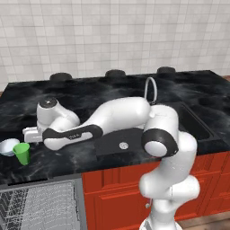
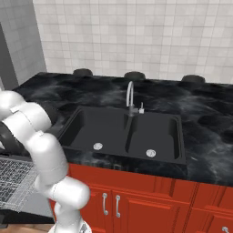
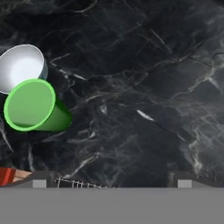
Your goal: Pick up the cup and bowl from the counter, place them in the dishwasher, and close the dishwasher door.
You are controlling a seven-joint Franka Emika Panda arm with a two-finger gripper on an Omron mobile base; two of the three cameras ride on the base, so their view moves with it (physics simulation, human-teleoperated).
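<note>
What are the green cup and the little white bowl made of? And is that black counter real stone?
The cup looks like plastic: one bright, even green, matte, with thin walls. The bowl could be glazed ceramic or plastic; it is smooth, pale white with a soft sheen, so that stays open. The counter looks like polished black marble with faint white veins, though it may only be a marble pattern.

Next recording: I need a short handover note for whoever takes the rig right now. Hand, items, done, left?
Hand: open, empty, over the counter, beside the cup and bowl.
Cup: upright on the counter near its front left edge, next to the bowl.
Dishwasher: open, rack showing nothing loaded.
Done: nothing loaded yet.
Left: grasp the cup, load it, load the bowl, close the door.
</note>
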